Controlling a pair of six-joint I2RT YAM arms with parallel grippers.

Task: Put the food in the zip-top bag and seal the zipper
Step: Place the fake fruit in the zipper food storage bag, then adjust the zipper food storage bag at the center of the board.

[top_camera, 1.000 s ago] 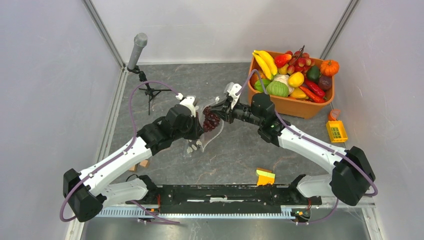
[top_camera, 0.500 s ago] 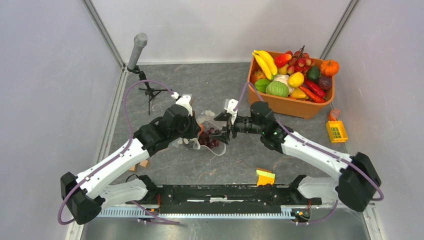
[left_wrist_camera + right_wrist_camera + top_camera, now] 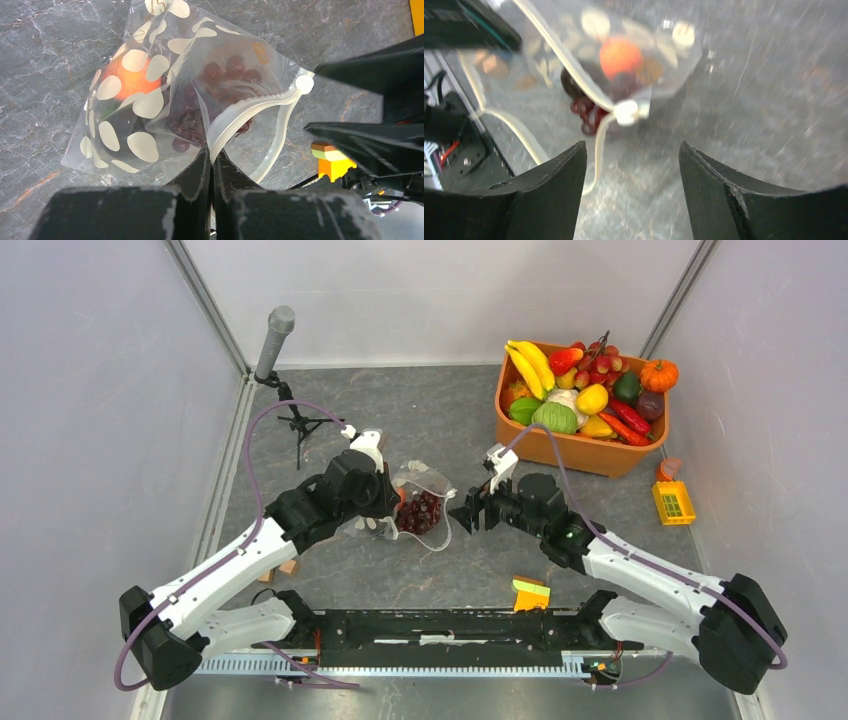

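At centre frame the bag (image 3: 424,482) is held up by its rim, food (image 3: 131,81) inside, zipper (image 3: 250,107) unsealed; the left gripper (image 3: 211,156) is pinched shut on that strip, the right gripper (image 3: 631,149) wide open and empty, so a tug could spill food.

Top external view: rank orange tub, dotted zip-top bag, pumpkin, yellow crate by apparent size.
1. orange tub
2. zip-top bag
3. yellow crate and pumpkin: they look about alike, so not ranked.
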